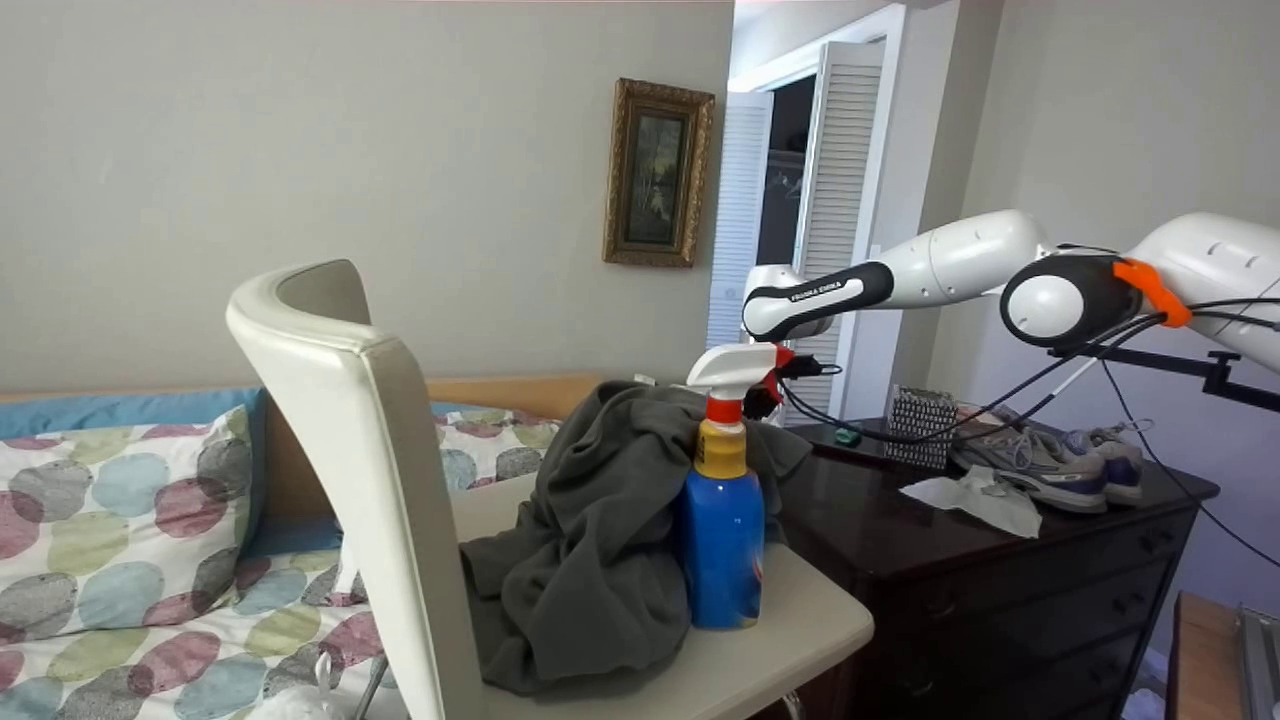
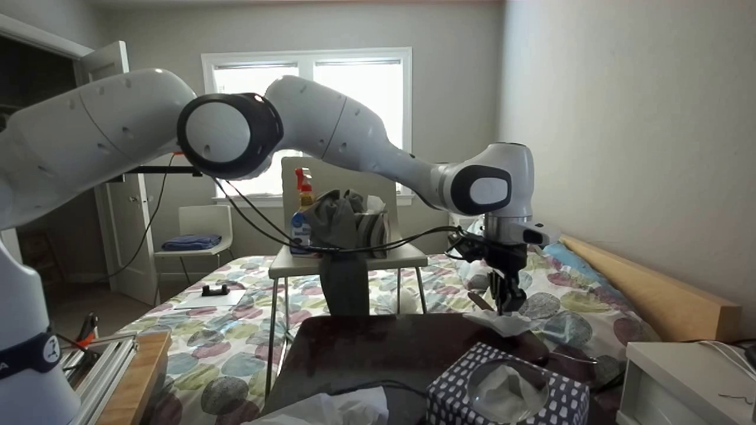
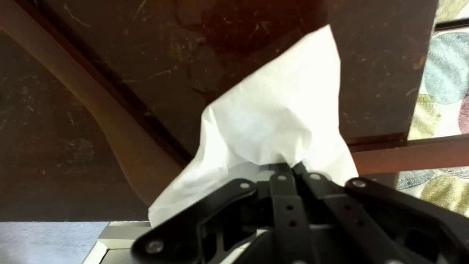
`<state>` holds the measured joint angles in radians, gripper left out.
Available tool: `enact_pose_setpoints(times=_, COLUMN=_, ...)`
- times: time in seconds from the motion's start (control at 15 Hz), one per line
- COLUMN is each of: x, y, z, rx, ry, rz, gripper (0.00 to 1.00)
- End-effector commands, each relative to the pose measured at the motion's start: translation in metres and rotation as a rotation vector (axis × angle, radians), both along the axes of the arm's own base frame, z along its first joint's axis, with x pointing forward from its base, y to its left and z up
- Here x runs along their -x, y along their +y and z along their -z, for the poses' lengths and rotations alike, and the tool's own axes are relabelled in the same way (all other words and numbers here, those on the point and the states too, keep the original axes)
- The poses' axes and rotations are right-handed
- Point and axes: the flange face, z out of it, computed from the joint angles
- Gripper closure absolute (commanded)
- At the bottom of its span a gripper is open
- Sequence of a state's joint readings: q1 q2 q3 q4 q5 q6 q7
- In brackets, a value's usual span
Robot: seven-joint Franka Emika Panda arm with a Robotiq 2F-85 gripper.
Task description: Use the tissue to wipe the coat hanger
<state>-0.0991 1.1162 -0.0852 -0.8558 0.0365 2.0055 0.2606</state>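
In the wrist view, the gripper [image 3: 290,168] comes in from 6 o'clock, its fingers pinched together on the tissue [image 3: 267,121]. White and crumpled, the tissue spreads out from the tips, one corner pointing toward 1 o'clock, another toward 8. The wooden hanger [image 3: 121,132] lies on the dark dresser [image 3: 183,62], slanting in from 10 o'clock; its lower end meets the tissue's edge in that view, though whether the two touch I cannot tell. The patterned bed [image 3: 443,73] shows at 2 o'clock.

In an exterior view, the arm [image 2: 354,133] extends across from 9 o'clock. The gripper points down, the tissue flaring around its tips by the dresser's far edge; contact with the top cannot be made out. From the gripper, a box [image 2: 455,389] with white paper [image 2: 508,398] in its opening stands at 6 o'clock, a white sheet [image 2: 348,407] lies at 8, and the chair [image 2: 407,255] stands at 10.

In an exterior view, a grey cloth [image 1: 590,570] is heaped on the chair, with the upright bottle [image 1: 722,550] just beside it at 3 o'clock. Dark parts of the gripper peek out at the bottle's 1 o'clock. On the dresser, shoes [image 1: 1060,472] sit at the sheet's 2 o'clock and the box at its 11.
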Motion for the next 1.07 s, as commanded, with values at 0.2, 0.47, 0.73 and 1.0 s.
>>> enact_pose_setpoints(times=0.2, x=-0.006, y=0.03, z=0.004, rx=-0.002, ry=0.021, rz=-0.077, gripper=0.99)
enact_pose_setpoints(times=0.47, x=-0.008, y=0.053, z=0.004, rx=0.003, ry=0.024, rz=-0.115, gripper=0.99)
enact_pose_setpoints(times=0.73, x=-0.01, y=0.068, z=0.004, rx=-0.003, ry=0.019, rz=-0.147, gripper=0.99)
enact_pose_setpoints(times=1.0, x=-0.01, y=0.074, z=-0.005, rx=-0.027, ry=0.007, rz=-0.18, gripper=0.99)
